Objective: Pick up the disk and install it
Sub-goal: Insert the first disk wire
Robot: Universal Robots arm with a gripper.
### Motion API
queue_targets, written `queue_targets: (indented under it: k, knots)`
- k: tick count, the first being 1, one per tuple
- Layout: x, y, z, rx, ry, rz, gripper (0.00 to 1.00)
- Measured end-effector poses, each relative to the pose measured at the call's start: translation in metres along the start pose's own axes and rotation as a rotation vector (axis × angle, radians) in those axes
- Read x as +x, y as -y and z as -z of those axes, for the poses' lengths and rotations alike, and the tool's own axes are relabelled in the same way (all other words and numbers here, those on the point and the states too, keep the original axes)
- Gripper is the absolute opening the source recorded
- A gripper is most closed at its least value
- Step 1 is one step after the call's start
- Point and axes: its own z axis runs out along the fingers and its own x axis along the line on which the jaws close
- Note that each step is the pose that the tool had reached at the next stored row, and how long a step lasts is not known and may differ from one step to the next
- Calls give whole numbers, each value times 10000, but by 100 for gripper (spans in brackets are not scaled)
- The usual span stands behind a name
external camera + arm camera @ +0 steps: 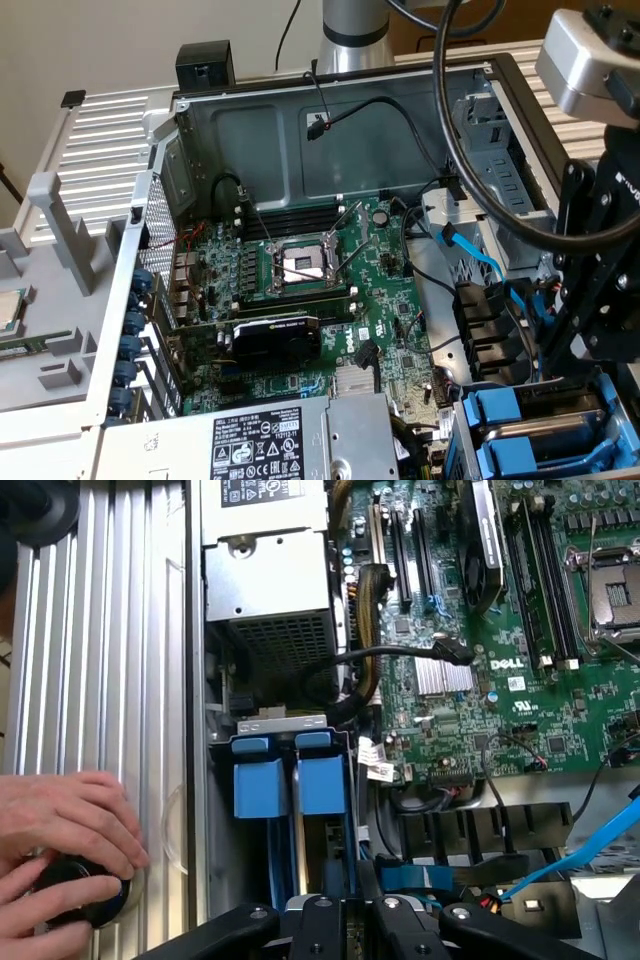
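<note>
The flat, rectangular silver-grey metal hard disk framed in bright blue plastic rails (322,785) (500,410) stands on edge, straight below the claw (352,908). From the wrist it shows as a thin sliver: a narrow silver-grey metal edge beside a long blue rail. The rail ends in a squarish blue block at the end farthest from the claw. Its near end lies below the claw's closely set jaws, which do not pinch it. The disk looks upright, not tilted. Its broad faces are hidden. A second blue block of the same kind sits just beside it, parallel, and slightly off to one side of the claw.
</note>
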Motion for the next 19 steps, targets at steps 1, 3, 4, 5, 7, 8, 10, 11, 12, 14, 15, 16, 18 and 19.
queue_targets:
  k: [1, 3, 4, 5, 7, 8, 10, 11, 12, 14, 15, 16, 18, 19]
  knots:
    - [0, 0, 0, 1, -1, -1, 17]
    - [1, -1, 0, 1, 0, -2, 17]
    - [1, -2, -1, 5, -1, -3, 17]
    - [2, -3, -1, 14, -1, -2, 17]
    - [2, -4, -2, 33, 1, -1, 17]
    - [3, -8, -3, 43, 2, -3, 17]
    - [4, -13, -4, 70, 3, -1, 17]
    - [6, -16, -5, 90, 3, 1, 17]
    - [8, -19, -6, 113, 3, 6, 17]
    - [13, -25, -8, 152, 0, 14, 17]
    - [15, -28, -8, 165, -3, 18, 17]
    - [16, -31, -9, 169, -6, 18, 17]
    - [17, -36, -11, 173, -6, 19, 17]
    - [17, -38, -11, 175, -7, 19, 17]
